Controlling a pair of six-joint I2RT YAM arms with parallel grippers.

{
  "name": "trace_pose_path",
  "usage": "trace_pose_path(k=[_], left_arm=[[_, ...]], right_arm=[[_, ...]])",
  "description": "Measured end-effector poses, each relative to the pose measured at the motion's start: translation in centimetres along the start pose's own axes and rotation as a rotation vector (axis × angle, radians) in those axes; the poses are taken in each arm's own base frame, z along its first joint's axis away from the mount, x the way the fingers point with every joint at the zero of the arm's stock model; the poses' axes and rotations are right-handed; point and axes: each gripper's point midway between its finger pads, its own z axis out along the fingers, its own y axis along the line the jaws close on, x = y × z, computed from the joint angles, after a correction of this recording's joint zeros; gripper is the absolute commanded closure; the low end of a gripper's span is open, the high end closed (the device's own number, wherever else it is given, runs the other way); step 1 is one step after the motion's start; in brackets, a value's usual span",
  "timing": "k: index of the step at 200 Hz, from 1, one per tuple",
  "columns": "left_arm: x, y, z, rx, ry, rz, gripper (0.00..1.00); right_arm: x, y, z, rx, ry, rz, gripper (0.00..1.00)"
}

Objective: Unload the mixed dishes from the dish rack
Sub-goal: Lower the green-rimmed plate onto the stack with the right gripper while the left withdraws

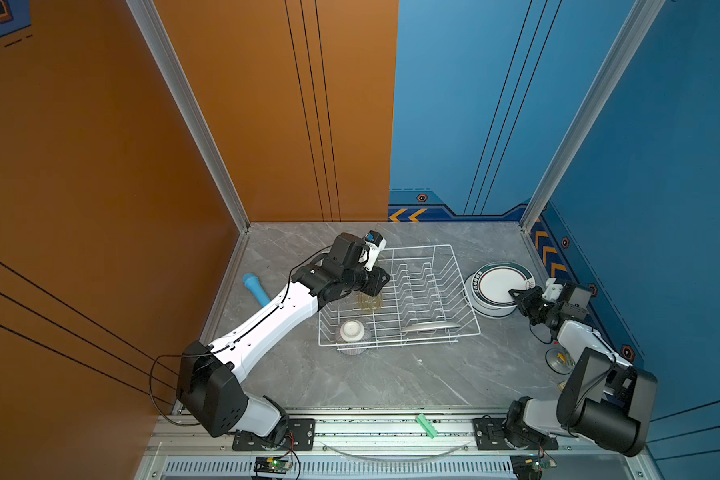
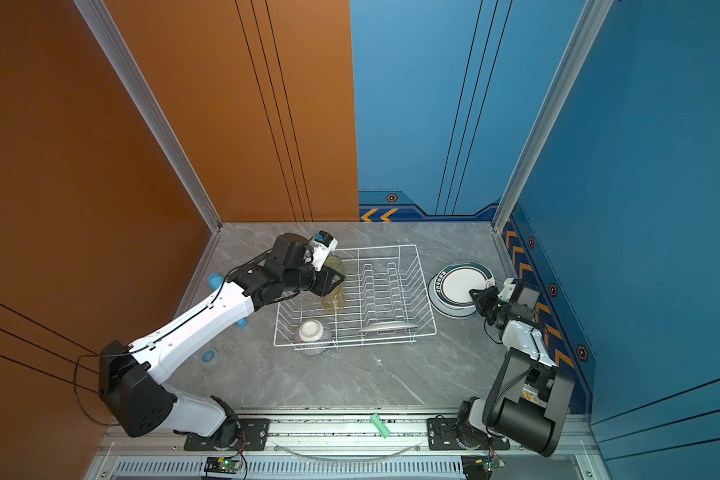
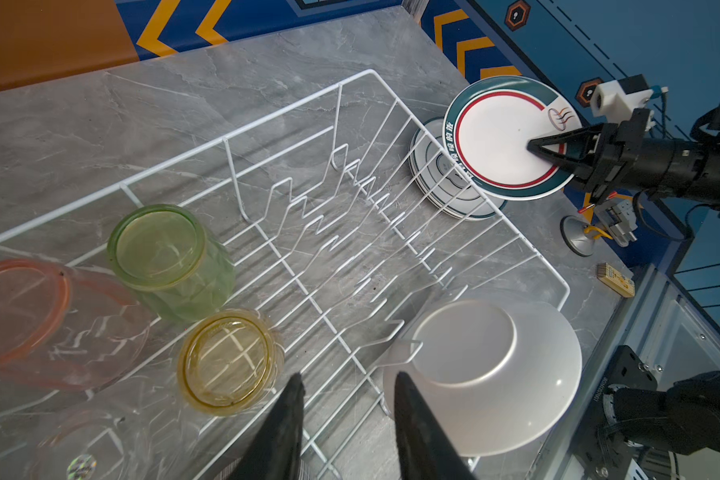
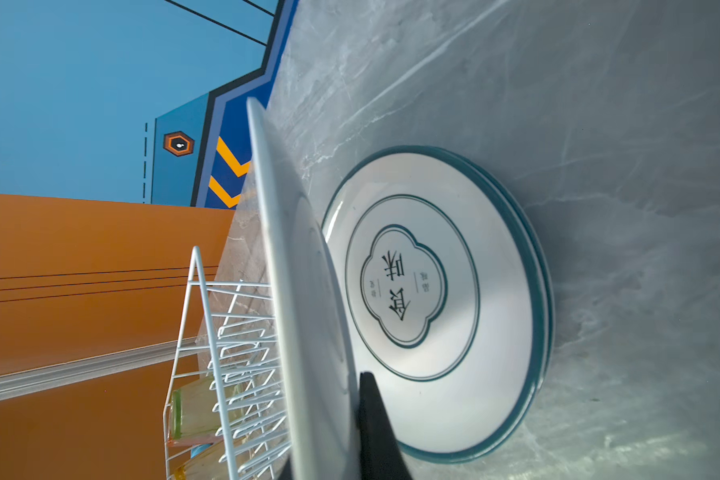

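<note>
Grey marbled tabletop [image 1: 371, 374] ran between an orange wall and a blue one, with the dish rack [image 1: 420, 247] near its middle. The right gripper [image 3: 537, 146] pinched a ringed plate [image 3: 499, 141] by its rim, tilted just above the stack of plates [image 4: 433, 291] beside the rack. The left gripper [image 3: 348, 376] hovered over the rack, fingers spread around nothing, near the yellow tumbler [image 3: 225, 361]. The green tumbler [image 3: 159, 245], pink tumbler [image 3: 17, 307], striped bowl [image 1: 353, 332] and a last plate [image 3: 495, 374] sat inside. The plates looked stiff, glazed, slippery and breakable, so a firm rim pinch suited them. The tumblers seemed light and thin-walled, best taken across the wall.
</note>
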Motion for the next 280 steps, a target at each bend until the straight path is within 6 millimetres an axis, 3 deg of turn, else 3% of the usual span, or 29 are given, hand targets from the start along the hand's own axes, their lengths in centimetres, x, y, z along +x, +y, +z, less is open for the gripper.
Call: trace_pose_path(k=[88, 187, 280], left_arm=[[0.1, 0.1, 0.1, -0.001, 0.004, -0.001, 0.62], [0.4, 0.2, 0.5, -0.003, 0.016, 0.009, 0.61], [1.0, 0.4, 0.4, -0.015, 0.043, 0.02, 0.61]], right_arm=[[0.0, -2.2, 2.1, 0.021, 0.022, 0.042, 1.0], [0.3, -3.3, 2.9, 0.037, 0.041, 0.063, 0.94], [1.3, -4.1, 2.8, 0.072, 0.083, 0.053, 0.62]])
